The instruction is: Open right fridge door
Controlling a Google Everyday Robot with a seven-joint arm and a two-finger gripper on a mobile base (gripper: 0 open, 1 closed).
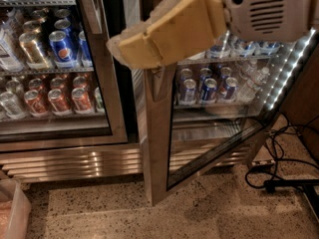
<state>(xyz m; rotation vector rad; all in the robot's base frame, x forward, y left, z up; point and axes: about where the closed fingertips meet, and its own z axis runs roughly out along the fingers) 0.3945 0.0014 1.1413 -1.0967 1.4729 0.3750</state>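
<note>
The right fridge door stands swung outward, its brushed steel frame edge facing me and its glass panel angling back to the right. Through the glass I see shelves of blue cans inside the fridge. My gripper, tan-padded on a pale arm coming in from the upper right, hangs right at the top of the door's near steel edge and covers it there. Whether it touches the frame is hidden.
The left fridge door is closed, with Pepsi cans and red cans behind it. Black cables lie on the speckled floor at right. A translucent bin sits at the bottom left. A lit LED strip runs down the fridge's right wall.
</note>
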